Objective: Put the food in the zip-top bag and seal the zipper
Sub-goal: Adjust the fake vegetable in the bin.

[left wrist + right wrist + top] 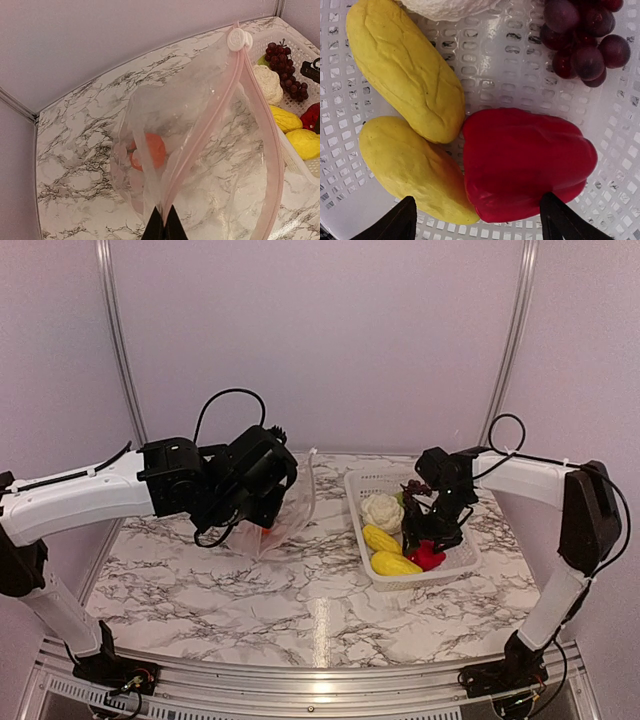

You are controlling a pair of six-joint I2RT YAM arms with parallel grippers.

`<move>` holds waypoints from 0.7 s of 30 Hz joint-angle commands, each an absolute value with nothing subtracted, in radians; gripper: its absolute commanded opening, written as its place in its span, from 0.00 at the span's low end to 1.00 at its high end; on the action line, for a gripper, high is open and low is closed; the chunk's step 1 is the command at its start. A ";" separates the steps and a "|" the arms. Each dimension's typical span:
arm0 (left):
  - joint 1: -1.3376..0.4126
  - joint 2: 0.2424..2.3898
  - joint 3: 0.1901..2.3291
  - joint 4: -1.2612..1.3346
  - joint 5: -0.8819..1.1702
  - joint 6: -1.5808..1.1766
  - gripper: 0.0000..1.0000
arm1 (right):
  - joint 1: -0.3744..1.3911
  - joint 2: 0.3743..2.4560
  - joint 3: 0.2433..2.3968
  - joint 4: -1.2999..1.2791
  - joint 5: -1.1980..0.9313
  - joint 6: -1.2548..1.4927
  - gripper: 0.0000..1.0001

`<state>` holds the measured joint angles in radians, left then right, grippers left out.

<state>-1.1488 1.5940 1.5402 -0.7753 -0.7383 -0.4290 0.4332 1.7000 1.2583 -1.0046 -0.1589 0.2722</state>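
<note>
My left gripper (pixel 164 222) is shut on the whitish-pink zipper (pixel 200 150) of the clear zip-top bag (pixel 297 502) and holds its mouth up and open. An orange piece (pixel 150 150) lies inside the bag. My right gripper (pixel 477 202) is open, low in the white basket (pixel 358 487). Its fingers straddle the red pepper (pixel 530 160) and one yellow piece (pixel 415 170). The other yellow piece (pixel 405 70), the cauliflower (pixel 382 510) and the grape bunch (pixel 585 40) also lie in the basket.
The basket stands on the marble table (pixel 300 600) just right of the bag. The bag's slider (pixel 239 39) sits at the far end of the zipper. Walls close the back and both sides.
</note>
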 commanded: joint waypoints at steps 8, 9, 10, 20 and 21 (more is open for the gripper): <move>-1.107 1.537 1.501 -0.710 -0.678 -0.388 0.00 | 0.426 1.856 1.371 -0.928 -0.230 0.289 0.80; -1.106 1.535 1.498 -0.711 -0.678 -0.392 0.00 | 0.427 1.867 1.394 -0.915 -0.227 0.275 0.79; -1.106 1.534 1.497 -0.711 -0.678 -0.395 0.00 | 0.428 1.879 1.413 -0.912 -0.210 0.263 0.78; -1.106 1.528 1.488 -0.709 -0.672 -0.432 0.00 | 0.434 1.844 1.505 -0.959 -0.127 0.166 0.75; -1.105 1.525 1.487 -0.709 -0.672 -0.432 0.00 | 0.434 1.824 1.500 -0.969 -0.129 0.157 0.75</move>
<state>-1.1118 1.5570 1.4982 -0.7212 -0.6731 -0.4156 0.4309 1.8725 1.4754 -0.9607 -0.1604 0.2047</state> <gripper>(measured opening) 0.006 0.752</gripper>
